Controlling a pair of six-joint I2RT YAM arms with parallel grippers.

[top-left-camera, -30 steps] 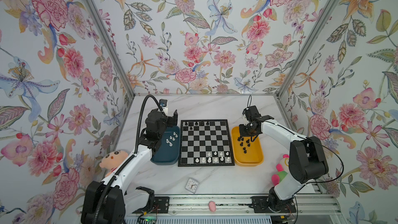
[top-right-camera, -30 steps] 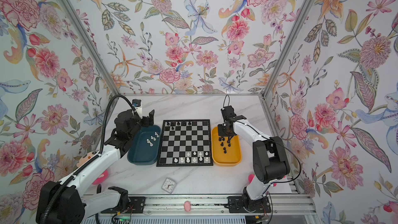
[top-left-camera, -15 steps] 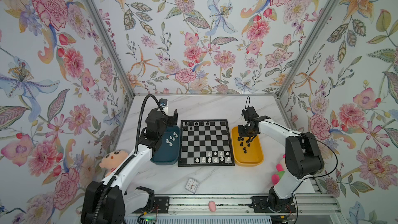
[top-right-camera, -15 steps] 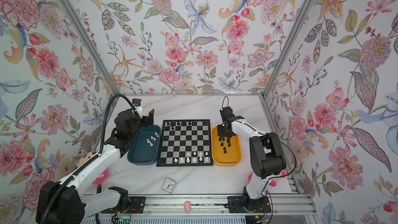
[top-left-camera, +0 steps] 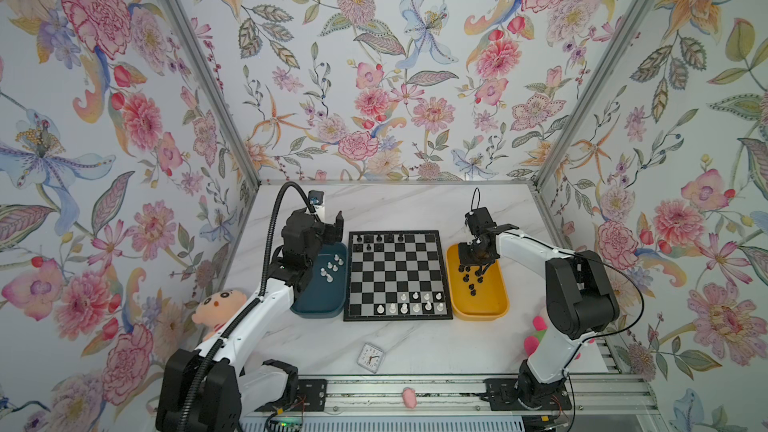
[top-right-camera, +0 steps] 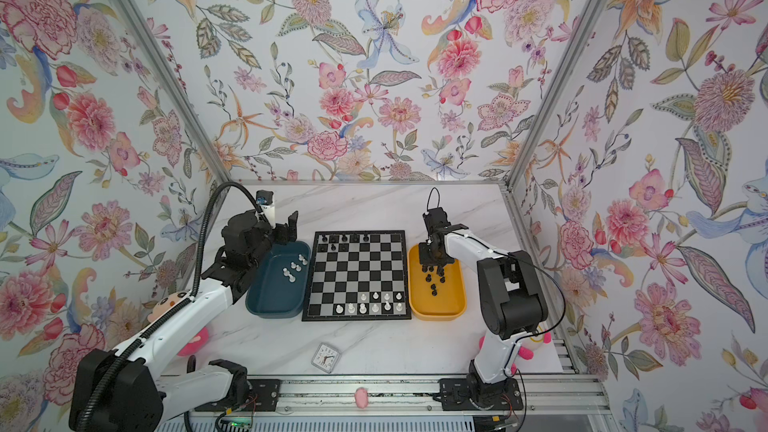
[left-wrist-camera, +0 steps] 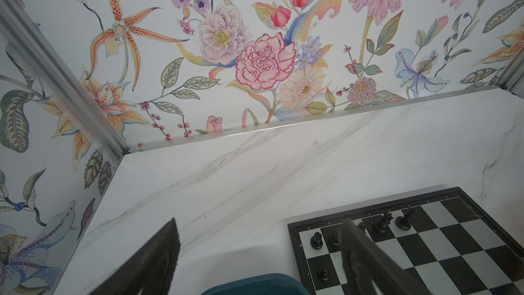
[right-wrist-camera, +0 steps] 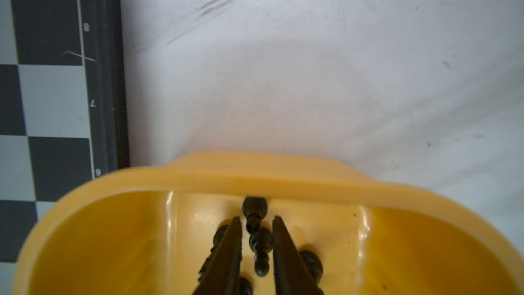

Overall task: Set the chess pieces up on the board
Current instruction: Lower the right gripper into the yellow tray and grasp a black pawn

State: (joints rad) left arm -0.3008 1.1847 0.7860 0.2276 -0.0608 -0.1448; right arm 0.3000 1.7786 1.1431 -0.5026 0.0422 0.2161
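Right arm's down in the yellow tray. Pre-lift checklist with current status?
1. Black piece lying between the right gripper jaws: ok.
2. Jaws closed firmly on it: cannot tell.
3. Neighbouring black pieces clear of the fingers: not ok, they crowd both sides.
4. Free squares in the far rows of the board, on the side by the yellow tray: ok.
5. Left gripper open, empty, off the path: ok, it is by the teal tray.

A robot lab booth: flower walls (top-left-camera: pixel 374 76) on metal posts (top-left-camera: pixel 203 76) box in a white table (top-left-camera: pixel 436 347), with two robot arms (top-left-camera: pixel 245 326) (top-left-camera: pixel 577 297) fixed to a rail (top-left-camera: pixel 457 388).
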